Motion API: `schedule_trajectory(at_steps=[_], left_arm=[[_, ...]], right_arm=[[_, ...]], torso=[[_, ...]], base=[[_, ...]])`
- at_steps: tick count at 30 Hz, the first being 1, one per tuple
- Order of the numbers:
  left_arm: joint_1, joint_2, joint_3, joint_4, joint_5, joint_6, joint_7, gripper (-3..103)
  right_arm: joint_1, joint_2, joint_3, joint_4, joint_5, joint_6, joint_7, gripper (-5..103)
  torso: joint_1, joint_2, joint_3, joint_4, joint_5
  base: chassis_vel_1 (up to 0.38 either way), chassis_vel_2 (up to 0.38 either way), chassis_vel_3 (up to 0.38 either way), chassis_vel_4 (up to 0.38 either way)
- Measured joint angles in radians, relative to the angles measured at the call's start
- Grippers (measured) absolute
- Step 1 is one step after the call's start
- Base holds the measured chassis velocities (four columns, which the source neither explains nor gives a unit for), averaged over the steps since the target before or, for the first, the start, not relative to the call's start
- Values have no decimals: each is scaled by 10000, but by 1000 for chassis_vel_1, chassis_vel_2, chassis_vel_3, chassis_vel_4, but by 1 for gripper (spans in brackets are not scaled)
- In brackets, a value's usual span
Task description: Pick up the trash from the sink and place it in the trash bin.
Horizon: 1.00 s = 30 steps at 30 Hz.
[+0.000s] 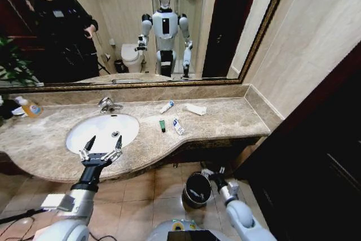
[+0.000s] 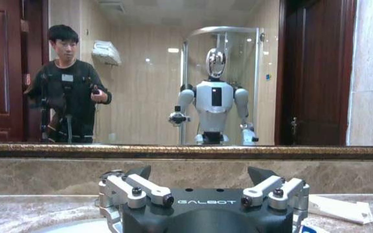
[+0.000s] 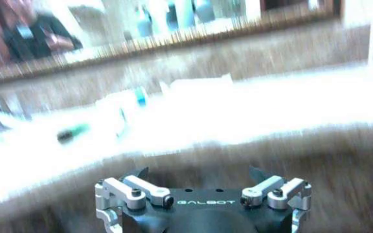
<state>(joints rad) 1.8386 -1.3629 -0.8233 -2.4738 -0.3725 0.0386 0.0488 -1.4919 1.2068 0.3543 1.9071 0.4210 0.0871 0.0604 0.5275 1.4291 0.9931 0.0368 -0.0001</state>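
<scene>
Trash sits on the counter to the right of the sink, not in the basin.
Left gripper (image 1: 101,152), fingers spread and empty, hovers at sink (image 1: 76,139) front rim; green tube (image 1: 162,126) lies right of it, long axis front-to-back. Right gripper (image 1: 210,174) low beside bin (image 1: 197,189), fingers spread.

Only readable text is "GALBOT", printed in white on the black body of the left gripper (image 2: 199,180) and right gripper (image 3: 199,180).
</scene>
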Motion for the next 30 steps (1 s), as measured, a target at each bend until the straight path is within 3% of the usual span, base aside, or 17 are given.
schedule_trajectory(at_steps=[7,17,24,30], left_arm=[[0,0,0,0,0,0,0,100],[0,0,0,0,0,0,0,100],[0,0,0,0,0,0,0,100],[0,0,0,0,0,0,0,100]], right_arm=[[1066,-341,-454,1202,437,-1170,272,100],[4650,-829,-2162,-866,1603,-2298,-407,100],[5939,-636,-3277,-1676,2379,-3058,-323,100],[6837,-384,-3956,-2566,2610,-3232,-147,103]], torso=[[0,0,0,-1,0],[1,-1,2,1,1],[1,-1,1,0,0],[1,-1,1,1,0]], base=[[0,0,0,0],[0,0,0,0],[0,0,0,0],[0,0,0,0]])
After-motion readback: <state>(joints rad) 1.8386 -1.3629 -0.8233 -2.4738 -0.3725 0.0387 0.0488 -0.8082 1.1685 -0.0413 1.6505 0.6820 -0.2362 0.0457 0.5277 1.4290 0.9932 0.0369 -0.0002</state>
